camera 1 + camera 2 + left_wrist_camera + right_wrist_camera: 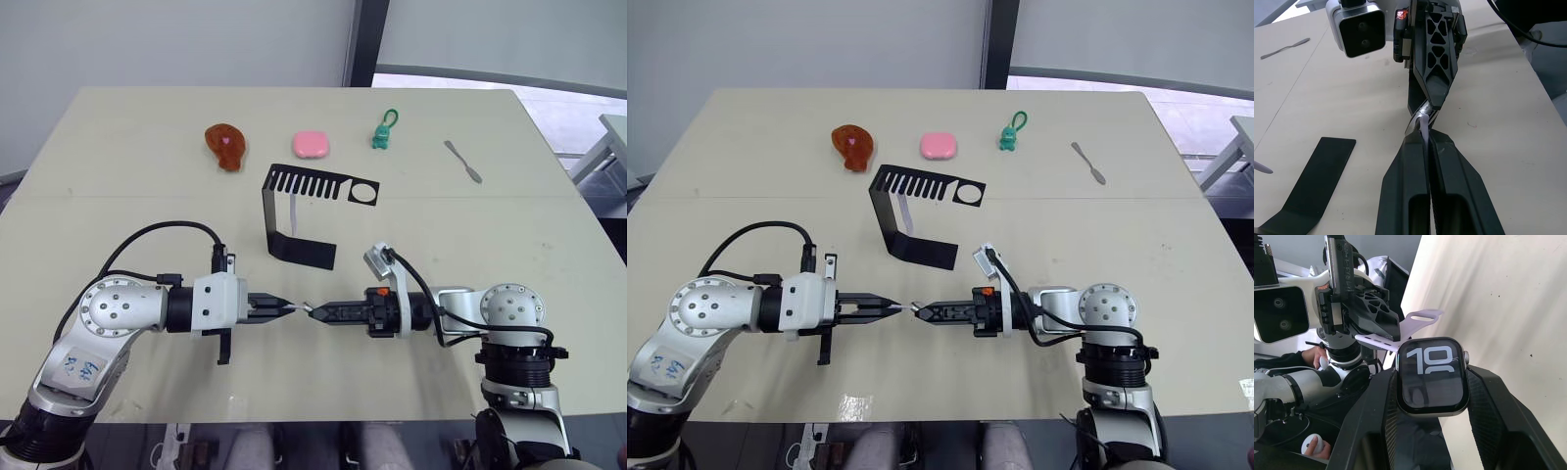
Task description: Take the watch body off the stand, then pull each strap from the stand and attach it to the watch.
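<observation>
The two grippers meet tip to tip over the near middle of the table. My right gripper (313, 310) is shut on the watch body (1432, 375), whose black screen shows white digits. My left gripper (287, 307) is shut on a pale lavender strap (1419, 316), with the strap's end (1423, 126) right at the watch's edge. I cannot tell whether strap and watch are joined. The black stand (279, 245) stands just behind the grippers. A second pale strap (293, 213) hangs under its slotted top arm (304, 182).
At the back of the table lie a brown drumstick-shaped toy (225, 145), a pink soap-like object (312, 145), a green keychain figure (383, 132) and a grey metal tool (462, 162). A person's hand (1315, 357) shows behind my left arm.
</observation>
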